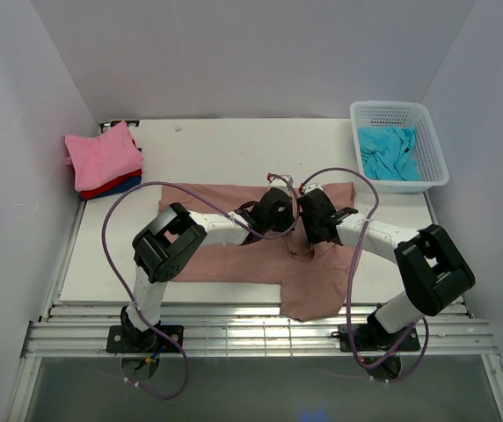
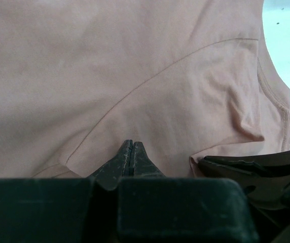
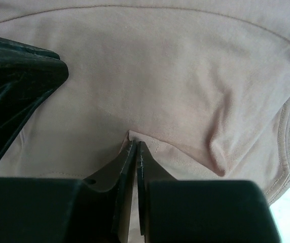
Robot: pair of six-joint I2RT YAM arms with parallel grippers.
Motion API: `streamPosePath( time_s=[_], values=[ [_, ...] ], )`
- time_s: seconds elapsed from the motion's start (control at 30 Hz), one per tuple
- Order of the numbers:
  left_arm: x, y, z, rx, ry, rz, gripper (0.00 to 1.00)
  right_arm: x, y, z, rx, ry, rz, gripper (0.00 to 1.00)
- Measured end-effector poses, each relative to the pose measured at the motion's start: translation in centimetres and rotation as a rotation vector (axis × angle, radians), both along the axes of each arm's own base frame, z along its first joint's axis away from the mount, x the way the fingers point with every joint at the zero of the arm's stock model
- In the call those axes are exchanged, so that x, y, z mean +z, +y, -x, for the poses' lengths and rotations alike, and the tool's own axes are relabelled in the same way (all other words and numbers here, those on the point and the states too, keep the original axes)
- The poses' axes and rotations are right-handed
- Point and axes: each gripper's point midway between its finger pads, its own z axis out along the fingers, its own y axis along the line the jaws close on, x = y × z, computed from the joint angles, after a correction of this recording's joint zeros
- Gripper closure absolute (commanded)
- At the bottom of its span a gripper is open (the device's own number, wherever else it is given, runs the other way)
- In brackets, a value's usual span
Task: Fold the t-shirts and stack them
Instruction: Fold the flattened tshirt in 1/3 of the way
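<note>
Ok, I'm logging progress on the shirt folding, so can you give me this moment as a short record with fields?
in work: rose-brown shirt, spread out, centre
left pincer: shut, tips on that shirt, grip unclear
right pincer: shut on a pucker of it
stack: pink shirt over red shirt and dark blue shirt, far left
basket: far right, turquoise shirt inside

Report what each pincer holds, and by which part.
Right pincer pinches a small fold in a sleeve of the rose-brown t-shirt. Left pincer is shut against the same cloth; a grip cannot be told.
</note>
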Motion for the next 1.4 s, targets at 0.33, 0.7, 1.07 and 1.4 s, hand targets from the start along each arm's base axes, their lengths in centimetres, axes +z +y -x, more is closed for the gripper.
streamPosePath(
  time_s=[0.33,0.7,1.07,1.4],
  values=[
    [-0.3,0.0,0.4,-0.008,0.004,-0.007,1.0,2.4,-1.5,1.5,-0.033,-0.008,0.014,0.92],
    [-0.7,0.1,0.8,-0.013,0.01,-0.005,1.0,1.7,-4.4,6.7,-0.11,0.151,0.106,0.91],
    [-1.1,0.7,1.2,-0.014,0.011,-0.017,1.0,3.8,-5.2,10.4,-0.159,0.167,0.161,0.73],
    [1.7,0.8,1.0,-0.018,-0.039,0.009,1.0,7.2,-0.5,5.5,-0.079,-0.062,-0.053,0.92]
  ],
)
